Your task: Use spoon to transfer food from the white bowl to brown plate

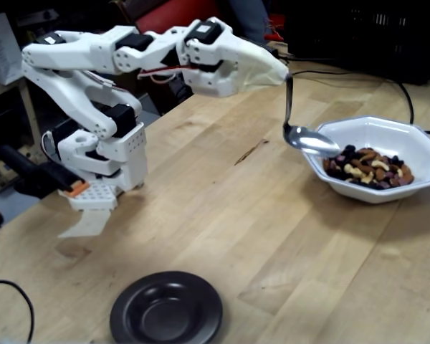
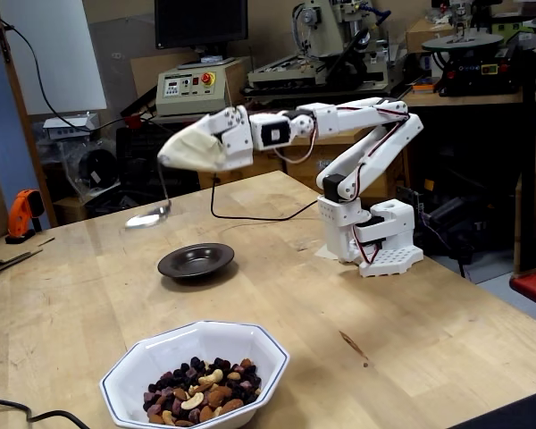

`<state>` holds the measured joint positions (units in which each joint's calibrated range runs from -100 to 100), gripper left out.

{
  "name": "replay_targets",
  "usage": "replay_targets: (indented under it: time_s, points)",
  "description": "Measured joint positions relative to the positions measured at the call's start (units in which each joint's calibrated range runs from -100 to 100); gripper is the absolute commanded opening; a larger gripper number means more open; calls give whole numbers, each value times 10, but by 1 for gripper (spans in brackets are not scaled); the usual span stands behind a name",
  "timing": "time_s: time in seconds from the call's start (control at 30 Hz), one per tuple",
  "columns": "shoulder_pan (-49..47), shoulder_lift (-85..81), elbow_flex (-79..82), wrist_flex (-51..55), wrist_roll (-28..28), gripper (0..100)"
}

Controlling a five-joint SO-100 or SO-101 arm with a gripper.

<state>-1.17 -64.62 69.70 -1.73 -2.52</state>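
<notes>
**Spoon poised in the air, well apart from the bowl**

The fingers (image 1: 276, 72) are hidden under an off-white tape wrap, so their opening cannot be told; the spoon (image 1: 309, 138) hangs from that wrap, handle near vertical, its empty oval bowl level in the air off to the side of the white bowl (image 1: 423, 179). The food (image 1: 365, 166) lies well away from and below the spoon's tip, away from the arm. The brown plate (image 1: 165, 315) sits empty on the tabletop (image 1: 236, 215), well apart, so the scoop likely comes first.
</notes>
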Motion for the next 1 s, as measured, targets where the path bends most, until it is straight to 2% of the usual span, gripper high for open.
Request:
replay_targets:
  time_s: [0.23,0.5,0.8,1.0]
  points:
    - [0,6,160,-112,71,4]
    - [0,13,218,-213,148,4]
    - [-6,14,218,-210,162,4]
    - [-68,14,217,-179,162,4]
